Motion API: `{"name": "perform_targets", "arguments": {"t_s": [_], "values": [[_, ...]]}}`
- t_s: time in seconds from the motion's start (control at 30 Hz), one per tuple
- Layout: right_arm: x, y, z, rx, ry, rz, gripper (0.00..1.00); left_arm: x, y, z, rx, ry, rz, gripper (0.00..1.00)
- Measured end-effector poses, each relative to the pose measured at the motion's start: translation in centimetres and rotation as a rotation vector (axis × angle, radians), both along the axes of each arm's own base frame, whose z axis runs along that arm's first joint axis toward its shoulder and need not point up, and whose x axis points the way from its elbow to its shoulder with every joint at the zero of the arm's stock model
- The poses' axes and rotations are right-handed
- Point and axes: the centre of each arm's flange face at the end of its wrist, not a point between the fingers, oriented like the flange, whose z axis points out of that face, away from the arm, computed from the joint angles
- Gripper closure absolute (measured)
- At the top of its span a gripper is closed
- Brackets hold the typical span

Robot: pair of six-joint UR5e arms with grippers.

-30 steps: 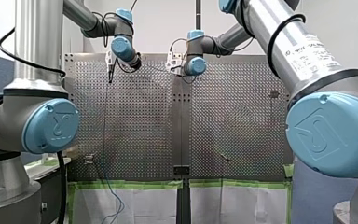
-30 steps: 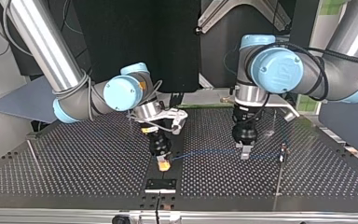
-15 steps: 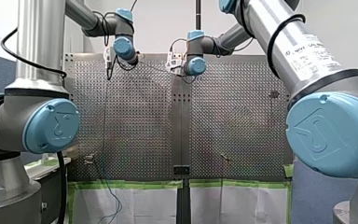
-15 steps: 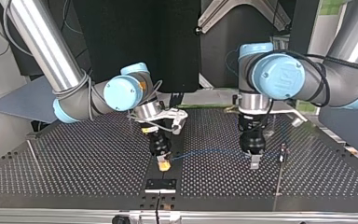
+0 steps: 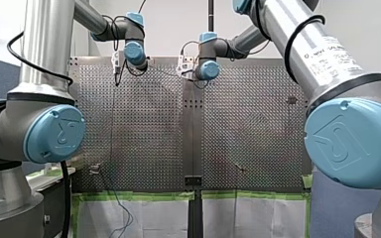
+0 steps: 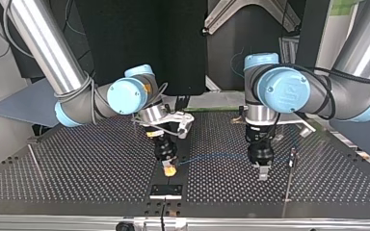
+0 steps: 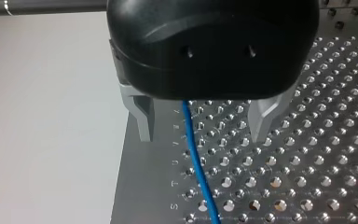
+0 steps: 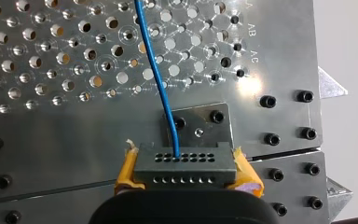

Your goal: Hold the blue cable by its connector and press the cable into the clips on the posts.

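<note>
right gripper (image 8: 186,176) is pinching the connector (image 8: 185,161) between its yellow pads (image 8: 127,172), with the blue cable (image 8: 154,70) leaving at 12 o'clock. left gripper (image 7: 200,137) has its metal fingers (image 7: 142,116) spread, and the cable runs between them touching neither. looks like the routing step. next, i'd guess it carries the cable to the post (image 6: 289,180) at its 3 o'clock in the top view and presses down.

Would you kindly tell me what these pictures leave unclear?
- Top view: the post is too small to tell whether it holds the cable.
- Left wrist view: the left gripper hides the cable's run behind it.
- Right wrist view: the right gripper hides the rear of the connector.
</note>
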Motion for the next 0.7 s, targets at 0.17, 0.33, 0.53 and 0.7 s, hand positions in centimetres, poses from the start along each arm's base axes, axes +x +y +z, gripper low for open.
{"name": "perform_targets", "arguments": {"t_s": [0.17, 0.33, 0.53, 0.7], "values": [[0.00, -0.03, -0.07, 0.000, 0.001, 0.000, 1.00, 0.02, 0.03, 0.02, 0.002, 0.000, 0.003, 0.00], [0.00, -0.03, -0.09, 0.000, 0.002, 0.000, 1.00, -0.02, 0.01, 0.06, 0.005, -0.001, 0.009, 0.08], [0.01, -0.01, -0.11, 0.000, 0.003, 0.000, 1.00, -0.13, 0.12, 0.07, 0.007, 0.000, 0.033, 0.98], [0.02, -0.01, -0.10, 0.000, 0.004, 0.000, 1.00, -0.23, 0.38, 0.09, 0.009, 0.000, 0.070, 0.98]]}}
